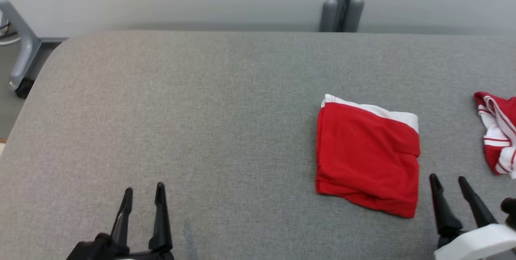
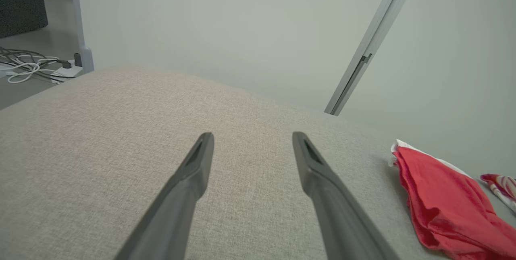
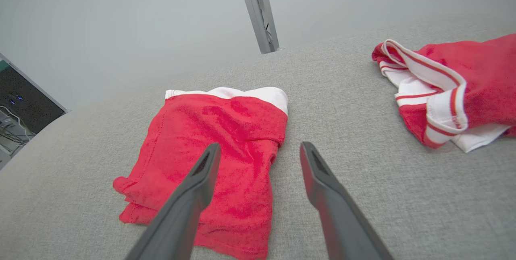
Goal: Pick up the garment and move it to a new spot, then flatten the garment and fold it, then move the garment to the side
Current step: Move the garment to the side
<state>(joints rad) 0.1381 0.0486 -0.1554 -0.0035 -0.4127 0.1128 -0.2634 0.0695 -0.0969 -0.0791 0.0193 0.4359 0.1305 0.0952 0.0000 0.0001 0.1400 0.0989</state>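
We see the folded red garment [image 1: 367, 155] lying flat on the right half of the desk [image 1: 201, 111], its white waistband turned to the far edge and its long axis running from near edge to far edge. Our right gripper [image 1: 447, 178] hovers just beside the garment's near right corner, fingers parted and holding nothing. Our left gripper [image 1: 144, 187] stands well apart towards the left edge, likewise spread and empty. We judge the fold done and the shift aside left to do. The right arm is plainly the nearer, with the garment to its left and slightly ahead. A second, crumpled garment [image 1: 498, 131] lies at the right edge.
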